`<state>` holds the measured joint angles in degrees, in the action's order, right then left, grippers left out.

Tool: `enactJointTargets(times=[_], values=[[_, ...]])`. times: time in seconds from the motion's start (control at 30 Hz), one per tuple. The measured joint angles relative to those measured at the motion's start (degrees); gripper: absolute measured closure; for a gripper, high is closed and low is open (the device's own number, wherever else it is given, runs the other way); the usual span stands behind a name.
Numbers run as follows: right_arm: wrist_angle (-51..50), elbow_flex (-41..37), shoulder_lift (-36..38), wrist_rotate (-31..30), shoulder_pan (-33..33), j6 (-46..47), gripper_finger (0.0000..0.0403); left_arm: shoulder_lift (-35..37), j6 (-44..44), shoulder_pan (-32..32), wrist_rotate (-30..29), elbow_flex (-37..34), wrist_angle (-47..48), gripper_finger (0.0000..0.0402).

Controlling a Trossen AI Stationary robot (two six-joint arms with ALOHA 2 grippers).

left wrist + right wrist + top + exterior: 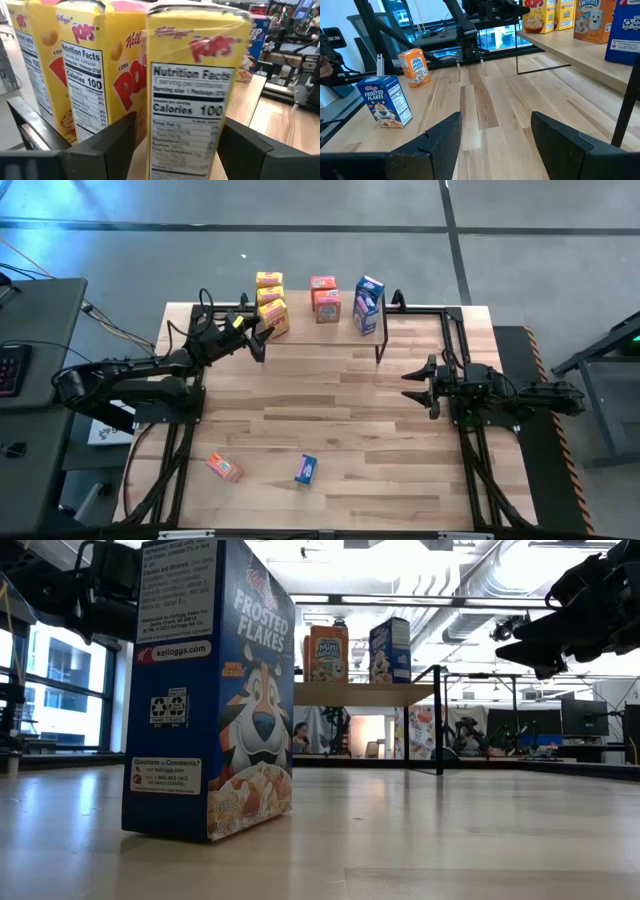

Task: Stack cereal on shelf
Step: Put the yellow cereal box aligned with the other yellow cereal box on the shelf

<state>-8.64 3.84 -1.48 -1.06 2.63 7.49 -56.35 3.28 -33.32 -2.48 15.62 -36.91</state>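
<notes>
The shelf (305,315) stands at the table's far side. On its top stand three yellow cereal boxes (270,295), two orange-red boxes (326,295) and two blue boxes (367,302). My left gripper (262,332) is open and level at the nearest yellow box (195,90). Its fingers (115,145) stand on either side of that box, and a strip of shelf wood shows beside one of them. An orange box (224,467) and a blue Frosted Flakes box (306,469) stand on the table near its front edge. My right gripper (418,385) waits open at the table's right, holding nothing.
The shelf's thin black legs (380,345) stand between its plank and the open tabletop (330,415). Black arm frames run along the table's left and right sides. A desk with a keyboard (10,365) stands beyond the left edge.
</notes>
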Motion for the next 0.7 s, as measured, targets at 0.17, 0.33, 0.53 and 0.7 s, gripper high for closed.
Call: enactJointTargets(times=[0.17, 0.33, 0.53, 0.7], values=[[0.0, 0.0, 0.0, 0.0, 0.0, 0.0, 0.0171, 3.1, -1.5, 1.6, -3.3, 0.0, 3.3, 0.0163], [0.0, 0.0, 0.0, 0.0, 0.0, 0.0, 0.0171, 6.2, -2.4, 2.9, -4.1, 0.0, 5.4, 0.0163], [0.0, 0.0, 0.0, 0.0, 0.0, 0.0, 0.0171, 10.3, -2.4, 4.5, -6.0, 0.0, 10.5, 0.0163], [0.0, 0.0, 0.0, 0.0, 0.0, 0.0, 0.0171, 14.9, -2.5, 5.9, -8.4, 0.0, 14.7, 0.0163]])
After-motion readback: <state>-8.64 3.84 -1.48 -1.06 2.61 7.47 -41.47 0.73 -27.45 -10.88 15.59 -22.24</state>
